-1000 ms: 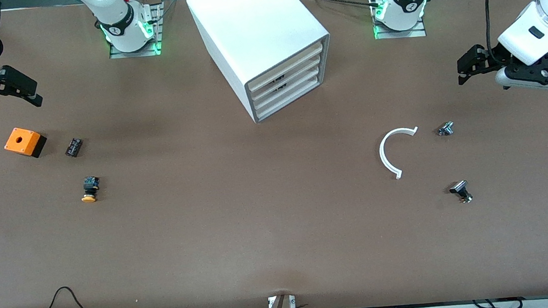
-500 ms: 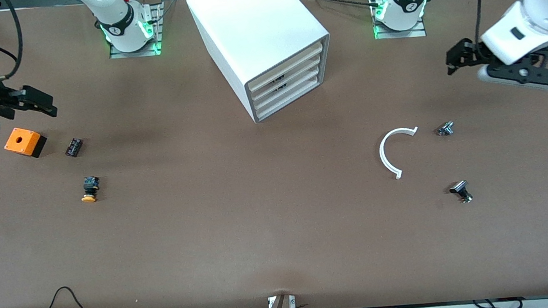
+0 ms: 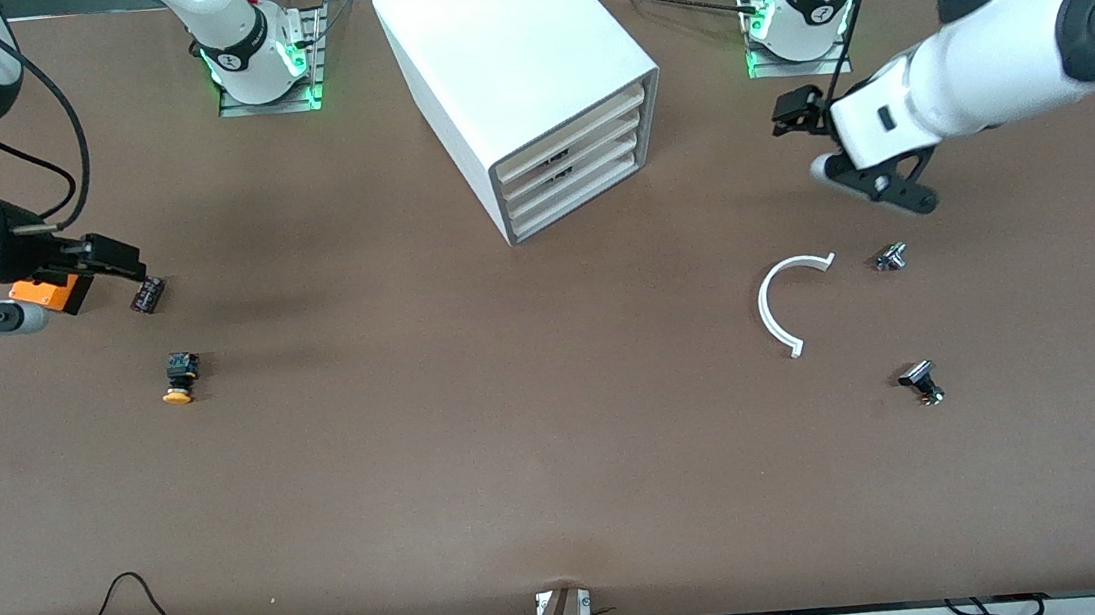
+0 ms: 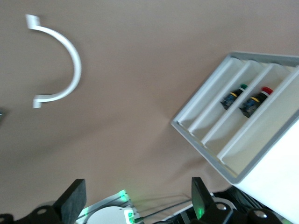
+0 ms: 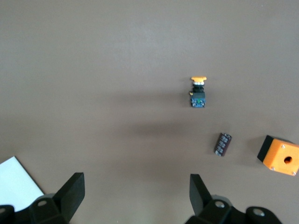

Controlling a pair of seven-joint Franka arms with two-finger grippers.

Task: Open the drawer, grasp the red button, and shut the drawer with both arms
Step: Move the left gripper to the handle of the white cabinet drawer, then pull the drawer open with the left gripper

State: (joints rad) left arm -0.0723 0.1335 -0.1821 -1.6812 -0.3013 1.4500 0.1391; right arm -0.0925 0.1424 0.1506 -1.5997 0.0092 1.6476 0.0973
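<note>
While the white box cabinet [image 3: 520, 79] stood smooth and glossy on the matte brown table [image 3: 481, 454], its stacked drawers [image 3: 574, 162] were all pushed in, cream strips flush. Seen through the drawer fronts in the left wrist view, the button [image 4: 254, 100] with the round red cap lay in a drawer beside a green-capped one [image 4: 232, 95]. Over bare table toward its own end, the left gripper [image 3: 793, 113] had its fingers [image 4: 71, 204] spread wide. Above the orange box [image 5: 279, 155], the right gripper [image 3: 116, 259] also gaped. Nearby lay a curved white plastic arc [image 3: 780, 303] and an orange-capped button [image 3: 178, 376]. No writing was legible.
</note>
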